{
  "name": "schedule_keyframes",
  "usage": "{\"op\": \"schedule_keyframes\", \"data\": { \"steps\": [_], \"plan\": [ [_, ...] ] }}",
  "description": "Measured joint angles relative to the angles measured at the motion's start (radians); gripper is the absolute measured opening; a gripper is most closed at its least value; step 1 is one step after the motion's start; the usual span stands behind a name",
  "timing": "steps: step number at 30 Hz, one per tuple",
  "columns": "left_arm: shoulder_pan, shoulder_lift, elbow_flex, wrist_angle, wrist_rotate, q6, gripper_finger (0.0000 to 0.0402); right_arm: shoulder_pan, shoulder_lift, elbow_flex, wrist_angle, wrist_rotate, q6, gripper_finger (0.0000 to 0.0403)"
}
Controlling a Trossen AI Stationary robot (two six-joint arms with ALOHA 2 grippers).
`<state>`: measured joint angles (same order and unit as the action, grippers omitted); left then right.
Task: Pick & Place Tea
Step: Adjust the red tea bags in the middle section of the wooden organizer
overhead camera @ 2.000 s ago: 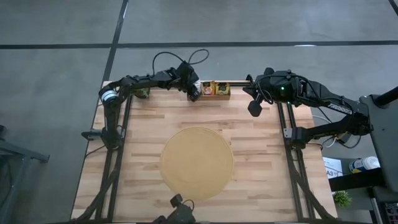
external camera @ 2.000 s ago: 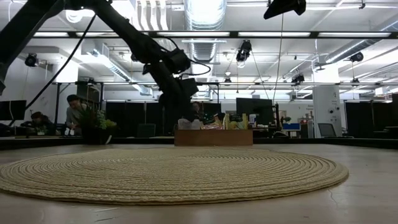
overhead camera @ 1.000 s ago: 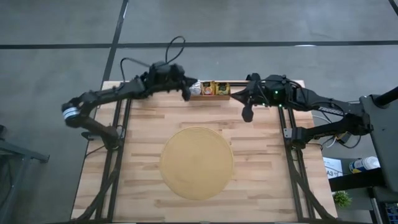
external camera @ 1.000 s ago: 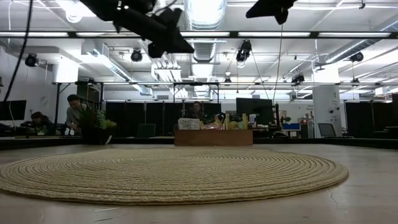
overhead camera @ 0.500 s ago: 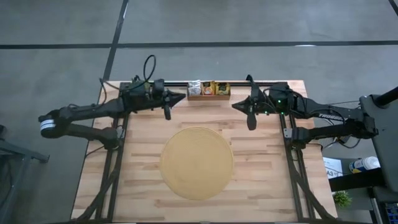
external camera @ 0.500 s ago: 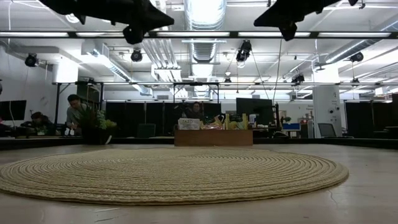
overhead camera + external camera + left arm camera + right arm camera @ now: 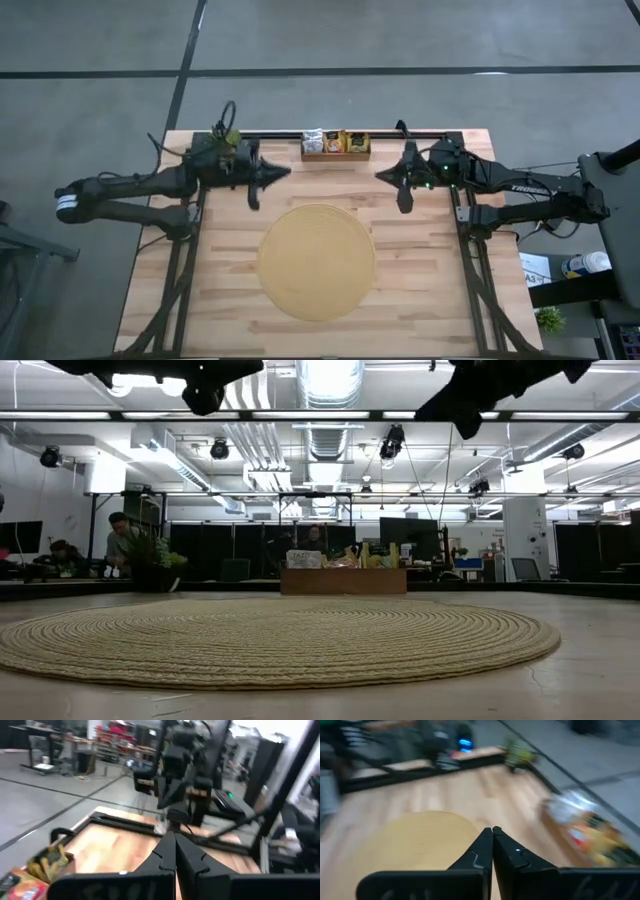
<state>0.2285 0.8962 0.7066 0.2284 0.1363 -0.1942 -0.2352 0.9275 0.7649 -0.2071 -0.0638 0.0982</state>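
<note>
The tea (image 7: 336, 141) stands in a small wooden tray (image 7: 336, 154) at the middle of the table's far edge: white, orange and green-yellow sachets side by side. The low view shows the tea (image 7: 340, 558) sticking up out of the tray (image 7: 344, 580). My left gripper (image 7: 286, 170) hovers shut and empty left of the tray, pointing level toward the right arm; its wrist view shows the tea (image 7: 35, 870) off to one side. My right gripper (image 7: 380, 172) hovers shut and empty right of the tray, tipped slightly down; its wrist view shows the tea (image 7: 590, 832) as a blur.
A large round woven mat (image 7: 316, 262) lies on the table's middle, nearer than both grippers, and fills the low view (image 7: 270, 635). Black frame rails (image 7: 190, 260) run along the table's left and right sides. People sit in the room beyond the far edge (image 7: 120, 540).
My left gripper has drawn back from the tray's left end toward the table's left and near edges, staying shut and high, and has swung level. My right gripper has sunk a little and edged toward the near edge, still shut. The tea has not moved.
</note>
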Motion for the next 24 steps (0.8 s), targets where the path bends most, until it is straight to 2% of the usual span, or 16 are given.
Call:
{"op": "schedule_keyframes", "data": {
  "steps": [4,9,12,18,22,24],
  "plan": [
    [-0.079,-0.024,-0.076,0.068,-0.045,0.02,0.0,0.016,-0.007,-0.089,0.175,-0.144,0.017,0.0008],
    [-0.177,-0.061,-0.215,0.281,-0.16,0.008,0.0,0.035,-0.025,-0.208,0.405,-0.174,0.048,0.0008],
    [-0.191,-0.075,-0.254,0.293,-0.2,-0.031,0.0,0.034,-0.027,-0.221,0.428,-0.173,0.099,0.0008],
    [-0.192,-0.075,-0.251,0.295,-0.181,-0.04,0.0,0.035,-0.029,-0.189,0.429,-0.176,0.132,0.0008],
    [-0.188,-0.072,-0.244,0.296,-0.197,-0.042,0.0,0.027,-0.029,-0.156,0.43,-0.172,0.032,0.0008],
    [-0.182,-0.068,-0.241,0.294,-0.209,-0.054,0.0,0.01,-0.022,-0.132,0.427,-0.159,0.046,0.0008]
  ]
}}
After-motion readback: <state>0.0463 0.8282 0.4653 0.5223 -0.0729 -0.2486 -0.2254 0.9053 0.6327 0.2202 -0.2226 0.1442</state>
